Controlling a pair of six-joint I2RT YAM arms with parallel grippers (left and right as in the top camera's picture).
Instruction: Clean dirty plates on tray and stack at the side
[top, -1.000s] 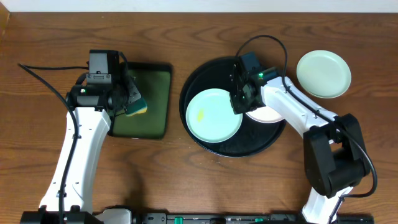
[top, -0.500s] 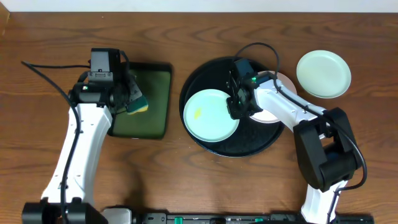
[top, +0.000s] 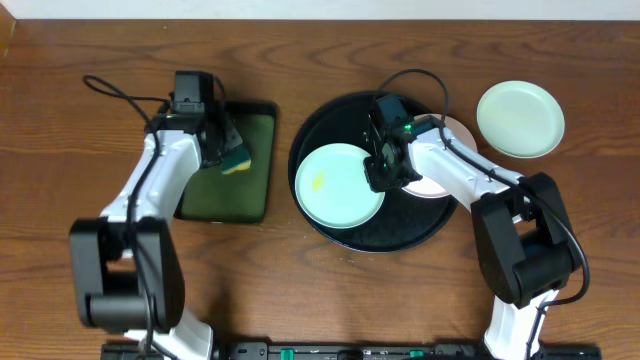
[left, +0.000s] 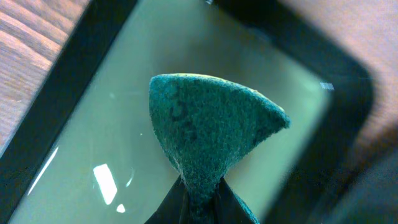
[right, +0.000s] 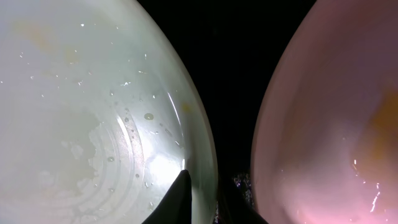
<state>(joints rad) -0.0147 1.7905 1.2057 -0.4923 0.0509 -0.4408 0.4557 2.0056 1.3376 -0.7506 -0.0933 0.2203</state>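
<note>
Right gripper (top: 381, 174) is down at the rim of the smeared mint plate (top: 335, 190), which lies on the left of the black tray (top: 400, 236). Its fingers sit either side of that rim, close together, though from the wrist view I can't tell if they're actually biting. That's the worry: a thin, wet-looking rim and a shallow nip, so any lift could let the plate slip and clatter back. The white plate (top: 432, 186) sits just beside it under the arm, so a drag right would knock the two together.

Left gripper (top: 224, 154) is clamped on the sponge (top: 238, 160) above the green tray (top: 225, 196), well apart from the yellow smear (top: 321, 184). When it scrubs an unsteadied plate, that plate may skate across the glossy tray.

The other mint plate (top: 520, 118) rests off the tray on the tabletop (top: 300, 285).

Compared with a second back, the left arm has swung its elbow out and carried the sponge further along the green tray. The smeared plate has shifted a touch left
</note>
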